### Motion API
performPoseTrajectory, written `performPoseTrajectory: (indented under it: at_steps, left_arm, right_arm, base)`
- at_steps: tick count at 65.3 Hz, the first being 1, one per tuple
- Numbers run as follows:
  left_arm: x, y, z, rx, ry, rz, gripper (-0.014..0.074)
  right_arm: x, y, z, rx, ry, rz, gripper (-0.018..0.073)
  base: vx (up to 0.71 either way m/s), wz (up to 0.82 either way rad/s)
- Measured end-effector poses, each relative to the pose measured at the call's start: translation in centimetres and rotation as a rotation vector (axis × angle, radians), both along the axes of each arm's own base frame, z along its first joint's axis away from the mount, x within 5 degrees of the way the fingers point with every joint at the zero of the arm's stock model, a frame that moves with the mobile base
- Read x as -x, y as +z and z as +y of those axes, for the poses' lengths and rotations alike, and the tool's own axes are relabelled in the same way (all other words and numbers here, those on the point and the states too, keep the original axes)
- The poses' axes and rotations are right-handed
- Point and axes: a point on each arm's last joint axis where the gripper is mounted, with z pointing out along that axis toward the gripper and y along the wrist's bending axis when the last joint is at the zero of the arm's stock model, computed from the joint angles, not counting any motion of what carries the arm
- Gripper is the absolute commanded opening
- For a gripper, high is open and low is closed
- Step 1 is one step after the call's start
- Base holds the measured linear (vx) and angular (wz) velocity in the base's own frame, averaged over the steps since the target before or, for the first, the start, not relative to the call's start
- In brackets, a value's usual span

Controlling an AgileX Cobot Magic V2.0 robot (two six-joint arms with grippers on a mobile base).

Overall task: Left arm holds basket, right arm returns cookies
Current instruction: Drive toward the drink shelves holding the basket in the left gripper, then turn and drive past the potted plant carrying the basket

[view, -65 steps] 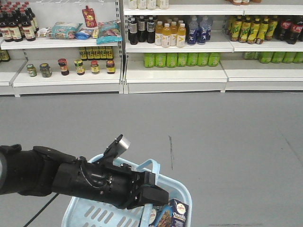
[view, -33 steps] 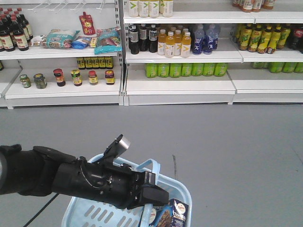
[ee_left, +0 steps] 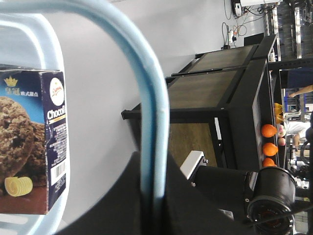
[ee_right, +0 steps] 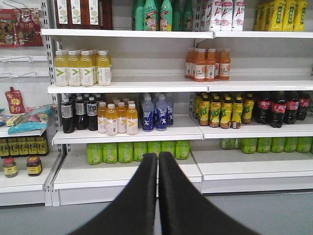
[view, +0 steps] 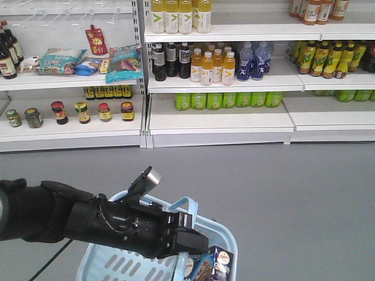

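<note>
**Front view.** Left arm (view: 70,219): reaches across the lower frame. Left gripper (view: 188,239): closed round the handle (view: 186,205) of the basket (view: 225,234). Box of cookies (view: 221,264): inside the basket, toward its right side, just beside the gripper, only its upper part in frame. Shelves (view: 220,120): stocked with bottles and jars, well apart from the basket across open floor.

**Left wrist view.** The handle bar runs between the jaws and is clamped there. The box rests against the basket wall with the cookie picture facing the camera and the barcode on its narrow side. Handling estimate:
- Cardboard, so probably light.
- Stiff along the edges, but likely to dent if squeezed hard.
- The printed faces look smooth, so perhaps a little slippery.
- Best hold is likely across the two broad faces near the free upper end, with a modest squeeze.

**Right wrist view.** Right gripper (ee_right: 157,159): fingers pressed together with nothing between them, pointing at the shelves. The box is not in this view.
</note>
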Motion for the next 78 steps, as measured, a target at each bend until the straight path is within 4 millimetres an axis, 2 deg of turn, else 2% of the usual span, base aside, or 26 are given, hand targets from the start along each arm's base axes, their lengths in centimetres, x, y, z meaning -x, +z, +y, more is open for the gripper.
performPoseTrajectory:
  at_steps: [60,78]
  left_arm:
    - [-0.01,0.0,0.0,-0.001,0.001,0.0,-0.0006]
    - [0.0,-0.04,0.02,-0.003,0.002,0.0,-0.0006]
  right_arm:
    - [0.0,0.0,0.0,0.0,0.0,0.0,-0.0008]
    - [0.0,0.0,0.0,0.0,0.0,0.0,-0.0008]
  base:
    - [0.32,-0.01]
    - [0.27,-0.29]
